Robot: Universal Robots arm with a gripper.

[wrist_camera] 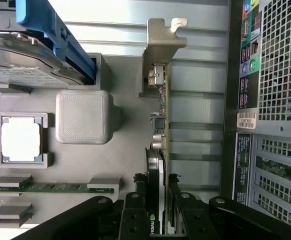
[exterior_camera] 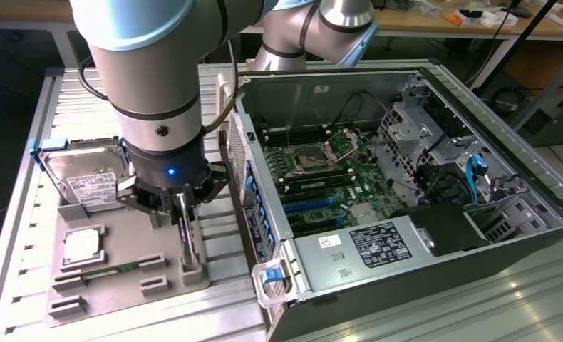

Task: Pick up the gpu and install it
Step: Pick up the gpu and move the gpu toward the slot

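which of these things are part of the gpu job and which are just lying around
job: gpu, on edge in the tray, gripped by the hand; open case
lying about: hard drive, cpu, memory stick

Exterior view: even, diffuse light from overhead, moderately bright. The arm (exterior_camera: 148,71) throws a soft shadow onto the grey tray (exterior_camera: 130,242). The computer case (exterior_camera: 424,299) holds deep shadow around its drive bays. A blue lamp (exterior_camera: 170,171) glows on the wrist.

Wrist view: brighter. The table slats (wrist_camera: 195,75) wash toward white, the processor (wrist_camera: 20,142) is blown out, and pale glare sits on the bracket of the gpu (wrist_camera: 160,125).
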